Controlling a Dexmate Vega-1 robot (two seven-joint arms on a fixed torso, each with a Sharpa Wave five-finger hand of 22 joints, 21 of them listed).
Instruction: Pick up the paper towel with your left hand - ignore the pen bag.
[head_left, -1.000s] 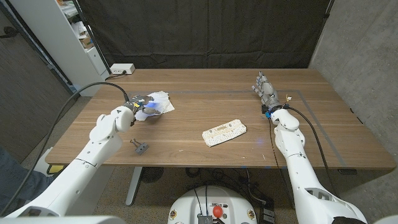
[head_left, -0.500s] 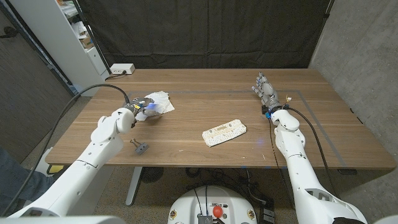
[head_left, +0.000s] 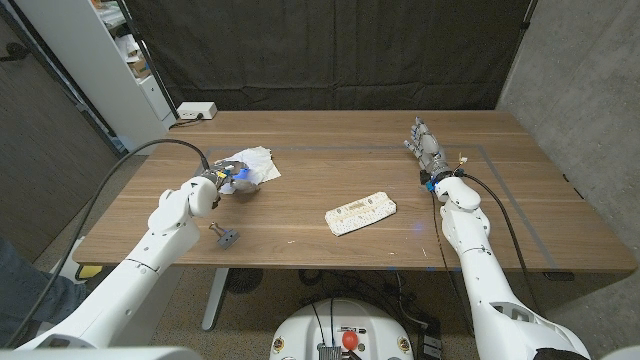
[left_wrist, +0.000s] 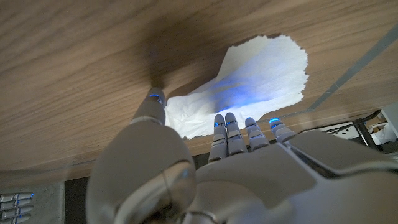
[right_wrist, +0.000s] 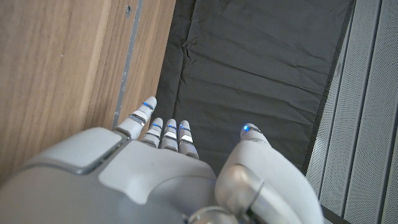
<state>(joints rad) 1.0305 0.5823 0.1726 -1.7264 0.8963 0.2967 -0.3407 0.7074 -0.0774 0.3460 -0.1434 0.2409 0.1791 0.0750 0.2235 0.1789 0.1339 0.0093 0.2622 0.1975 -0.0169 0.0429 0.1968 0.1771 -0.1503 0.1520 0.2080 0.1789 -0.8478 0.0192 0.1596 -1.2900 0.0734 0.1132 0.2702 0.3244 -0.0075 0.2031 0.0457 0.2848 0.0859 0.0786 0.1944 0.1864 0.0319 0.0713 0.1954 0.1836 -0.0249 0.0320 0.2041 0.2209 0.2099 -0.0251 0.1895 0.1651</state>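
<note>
White paper towel (head_left: 253, 163) crumpled on wooden bench (head_left: 330, 215), directly at left hand (head_left: 226, 177) fingertips. Left wrist view: same paper towel (left_wrist: 252, 84) lit blue just beyond fingers (left_wrist: 227, 130), thumb (left_wrist: 152, 109) spread off to one side near its edge. Fingers apart, nothing gripped. Contact with the towel: cannot tell (fingertips overlap its near edge in the wrist view, could be touching or just above).

Pen bag (head_left: 361, 213), pale and flat, well apart from left hand, toward bench middle, roughly between both hands. Small dark metal object (head_left: 226, 237) on bench near left forearm, on the robot's side of the hand, not touching it.

Right hand (head_left: 424, 145) well apart from everything, fingers extended toward far edge of bench, held apart, holding nothing. Right wrist view: right hand (right_wrist: 168, 162) with fingertips at bench edge, dark curtain (right_wrist: 261, 68) beyond.

White box (head_left: 196, 111) on the far corner of the bench, beyond left hand. Thin tape line (head_left: 480, 150) on bench surface just beside right hand.
</note>
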